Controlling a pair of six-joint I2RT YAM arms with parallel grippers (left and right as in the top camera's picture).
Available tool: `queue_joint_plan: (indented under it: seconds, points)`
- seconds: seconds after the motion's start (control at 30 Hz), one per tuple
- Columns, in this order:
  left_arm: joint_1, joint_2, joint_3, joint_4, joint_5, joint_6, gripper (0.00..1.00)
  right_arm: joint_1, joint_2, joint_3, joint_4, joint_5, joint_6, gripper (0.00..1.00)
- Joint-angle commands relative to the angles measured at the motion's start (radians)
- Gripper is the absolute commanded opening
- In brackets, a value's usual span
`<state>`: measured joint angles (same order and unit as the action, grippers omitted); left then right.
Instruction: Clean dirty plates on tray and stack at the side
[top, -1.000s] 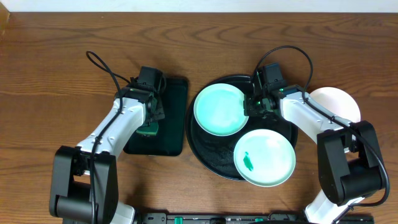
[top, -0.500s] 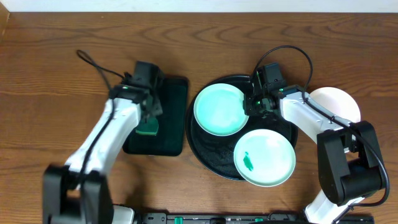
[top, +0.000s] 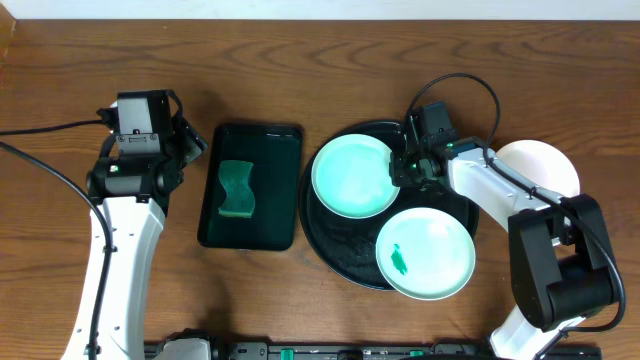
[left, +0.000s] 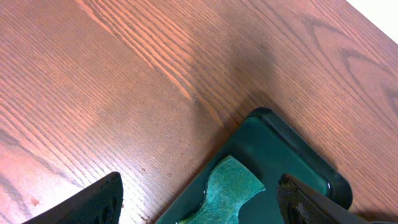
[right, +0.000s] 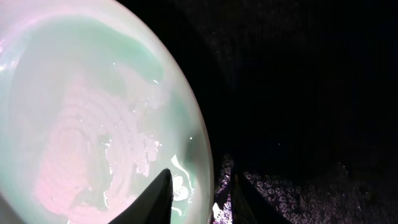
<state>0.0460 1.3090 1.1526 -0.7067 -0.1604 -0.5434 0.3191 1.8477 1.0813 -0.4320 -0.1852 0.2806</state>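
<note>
The round black tray (top: 330, 250) holds two mint-green plates. The upper plate (top: 350, 178) is wet and streaked, with no smear showing. The lower plate (top: 428, 255) has a green smear. A white plate (top: 548, 165) lies on the table to the right, partly under my right arm. My right gripper (top: 401, 170) straddles the upper plate's (right: 93, 112) right rim. It (right: 200, 177) is narrowly open: one finger lies over the plate, and a gap shows between the rim and the other. My left gripper (left: 202, 205) stands wide open and empty, left of the rectangular tray.
A green sponge (top: 237, 189) lies loose in the smaller rectangular black tray (top: 275, 160), left of the round tray. In the left wrist view the sponge (left: 227, 186) shows below, between my open fingers. Bare wooden table surrounds both trays.
My left gripper opened, let go of the sponge on the rectangular tray, and drew back up and to the left. The right arm has stayed at the plate's rim.
</note>
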Motion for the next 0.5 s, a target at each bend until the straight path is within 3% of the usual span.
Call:
queue_joint_plan:
  seconds: [0.0,0.17,0.47]
  points:
    - [0.006,-0.002,0.011,-0.003,-0.006,-0.015,0.8,0.01,0.011,-0.004,0.002,0.008,0.003,0.25]
    - [0.006,-0.002,0.011,-0.003,-0.006,-0.015,0.8,0.01,0.011,-0.004,0.0,0.008,0.003,0.21]
    - [0.006,-0.002,0.011,-0.003,-0.006,-0.015,0.81,0.01,0.011,-0.014,-0.001,0.009,0.002,0.26]
